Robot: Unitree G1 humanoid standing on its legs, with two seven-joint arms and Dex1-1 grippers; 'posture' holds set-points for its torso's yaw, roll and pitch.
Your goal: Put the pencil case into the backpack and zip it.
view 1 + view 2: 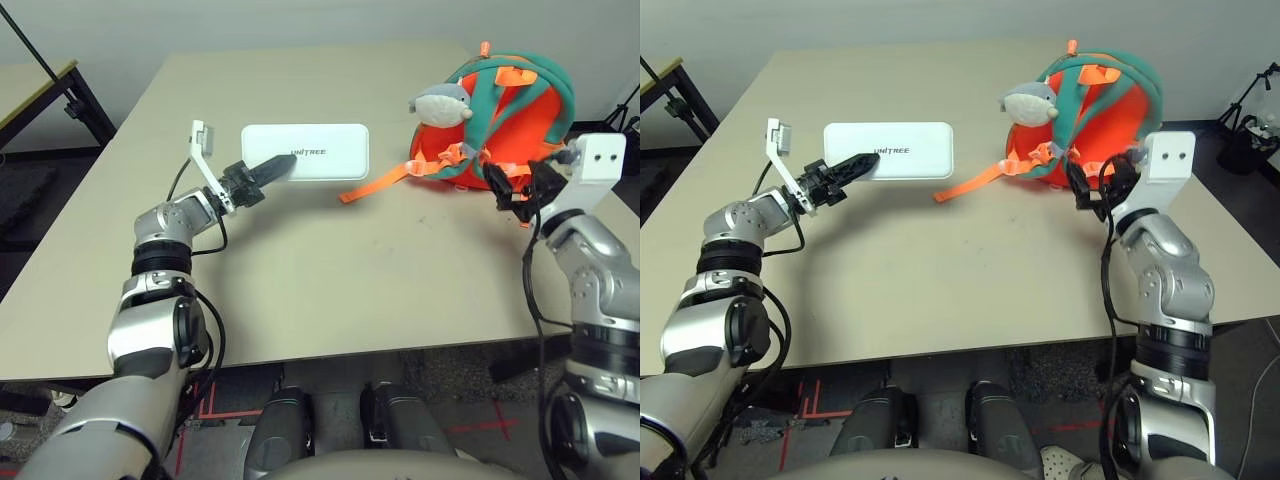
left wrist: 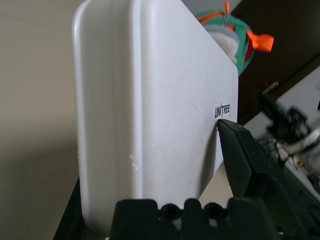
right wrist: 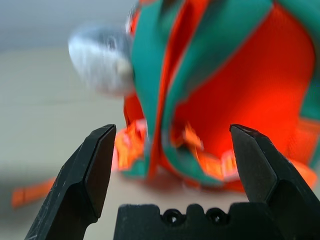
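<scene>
Already the left gripper straddles the near-left edge of the flat white rectangular pencil case (long axis across the table), clamped on it, while the right gripper, spread wide, faces the small orange teal-trimmed backpack.

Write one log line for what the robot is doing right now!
left gripper: at pencil case edge | right gripper: open, facing backpack | case: above table
</scene>
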